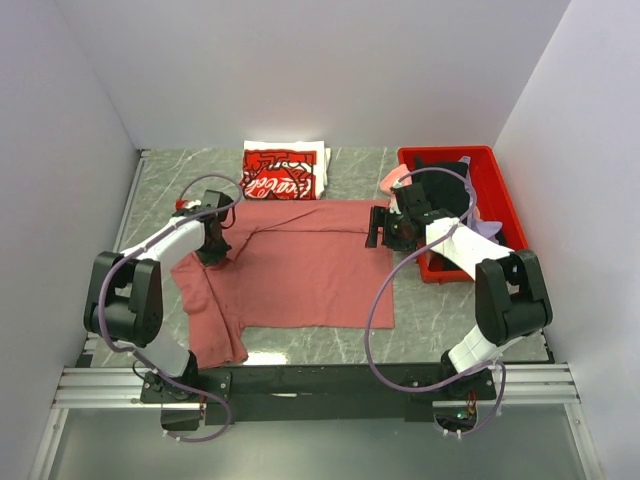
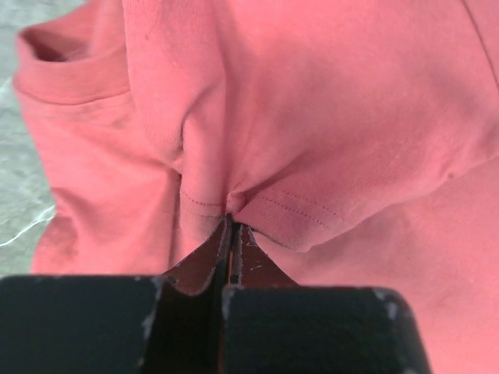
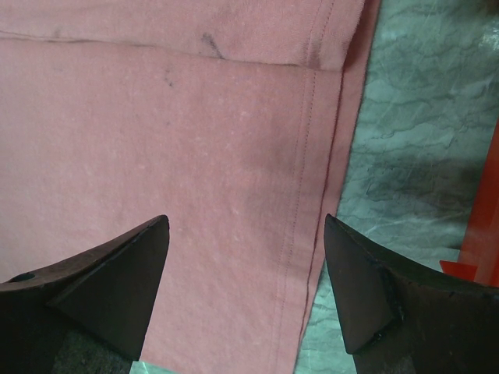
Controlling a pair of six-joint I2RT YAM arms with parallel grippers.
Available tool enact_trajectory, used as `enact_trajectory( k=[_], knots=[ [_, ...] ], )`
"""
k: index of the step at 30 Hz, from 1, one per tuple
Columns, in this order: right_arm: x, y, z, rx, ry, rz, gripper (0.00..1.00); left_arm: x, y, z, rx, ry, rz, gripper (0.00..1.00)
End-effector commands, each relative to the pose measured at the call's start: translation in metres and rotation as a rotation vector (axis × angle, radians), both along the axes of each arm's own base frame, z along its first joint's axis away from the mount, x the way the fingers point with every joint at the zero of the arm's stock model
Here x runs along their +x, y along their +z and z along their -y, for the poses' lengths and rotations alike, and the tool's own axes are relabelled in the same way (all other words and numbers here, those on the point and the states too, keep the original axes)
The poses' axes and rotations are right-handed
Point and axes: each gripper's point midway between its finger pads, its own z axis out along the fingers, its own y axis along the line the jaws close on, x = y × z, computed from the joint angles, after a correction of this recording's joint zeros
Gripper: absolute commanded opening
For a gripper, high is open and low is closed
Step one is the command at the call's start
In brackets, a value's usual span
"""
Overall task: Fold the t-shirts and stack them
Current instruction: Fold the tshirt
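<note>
A dusty-rose t-shirt (image 1: 300, 265) lies spread on the marble table, its sleeve hanging toward the near left. My left gripper (image 1: 213, 252) is shut on a pinch of that shirt's cloth (image 2: 234, 204) near the sleeve hem and collar. My right gripper (image 1: 376, 228) hovers open over the shirt's right hem (image 3: 312, 156), its fingers (image 3: 125, 273) apart with nothing between them. A folded red-and-white t-shirt with white script (image 1: 283, 173) rests at the back. More t-shirts, black, pink and lavender (image 1: 445, 195), are heaped in the bin.
A red plastic bin (image 1: 500, 200) stands at the right back, close behind my right arm; its red edge (image 3: 483, 234) shows in the right wrist view. Bare marble (image 1: 450, 310) lies to the right of the shirt. White walls close in three sides.
</note>
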Motion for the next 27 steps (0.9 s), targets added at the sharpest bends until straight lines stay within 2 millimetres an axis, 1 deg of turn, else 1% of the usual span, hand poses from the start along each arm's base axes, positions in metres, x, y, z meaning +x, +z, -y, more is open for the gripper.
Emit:
enact_trajectory(
  k=[1,3,6,7,8,9,10,12,13,14,16,17,19,20,21,22,23,24,25,26,27],
  knots=[
    [0.012,0.014,-0.005,0.005,0.014,0.044,0.86,-0.007,0.013,-0.011,0.042,0.060,0.024,0.01],
    [0.011,0.015,-0.006,0.005,0.018,0.047,0.86,-0.010,0.014,-0.014,0.058,0.067,0.011,0.01],
    [0.012,0.015,-0.005,0.002,0.016,0.048,0.86,-0.012,0.014,-0.015,0.066,0.073,-0.006,0.13],
    [0.011,0.015,-0.005,0.002,0.016,0.046,0.86,-0.013,0.015,-0.015,0.059,0.074,0.000,0.19],
    [0.011,0.013,-0.005,0.001,0.016,0.042,0.86,-0.014,0.015,-0.013,0.049,0.066,-0.002,0.36],
    [0.012,0.014,-0.006,0.001,0.016,0.045,0.86,-0.013,0.018,-0.012,0.040,0.063,0.010,0.40],
    [0.012,0.014,-0.006,0.003,0.017,0.045,0.86,-0.010,0.027,-0.010,0.029,0.061,0.047,0.40],
    [0.012,0.015,-0.006,0.003,0.019,0.046,0.86,-0.008,0.036,-0.005,-0.008,0.041,0.091,0.57],
    [0.011,0.015,-0.006,0.001,0.020,0.044,0.86,-0.005,0.049,-0.002,-0.030,0.031,0.138,0.65],
    [0.012,0.018,-0.007,0.003,0.023,0.051,0.86,-0.002,0.057,0.000,-0.044,0.019,0.166,0.83],
    [0.013,0.023,-0.008,0.006,0.024,0.062,0.86,0.002,0.073,0.005,-0.075,0.004,0.218,0.99],
    [0.014,0.026,-0.009,0.011,0.027,0.068,0.86,0.007,0.081,0.007,-0.080,-0.005,0.248,0.99],
    [0.017,0.031,-0.013,0.020,0.035,0.077,0.87,0.014,0.088,0.007,-0.081,-0.005,0.276,1.00],
    [0.018,0.033,-0.015,0.022,0.039,0.081,0.86,0.023,0.095,0.008,-0.084,-0.009,0.304,0.99],
    [0.024,0.041,-0.019,0.031,0.045,0.097,0.87,0.028,0.095,0.007,-0.086,-0.007,0.311,0.99],
    [0.027,0.040,-0.023,0.031,0.052,0.093,0.87,0.036,0.090,0.011,-0.103,-0.021,0.303,0.99],
    [0.029,0.043,-0.027,0.036,0.060,0.098,0.87,0.045,0.093,0.011,-0.110,-0.030,0.317,0.99],
    [0.037,0.051,-0.031,0.042,0.066,0.117,0.87,0.054,0.093,0.009,-0.118,-0.022,0.329,0.99],
    [0.041,0.052,-0.035,0.051,0.072,0.119,0.87,0.061,0.085,0.009,-0.120,-0.024,0.312,0.99],
    [0.045,0.044,-0.037,0.049,0.072,0.097,0.87,0.069,0.085,0.007,-0.116,-0.031,0.321,0.99],
    [0.054,0.050,-0.040,0.057,0.070,0.110,0.87,0.075,0.083,0.003,-0.119,-0.024,0.325,0.99]
  ],
)
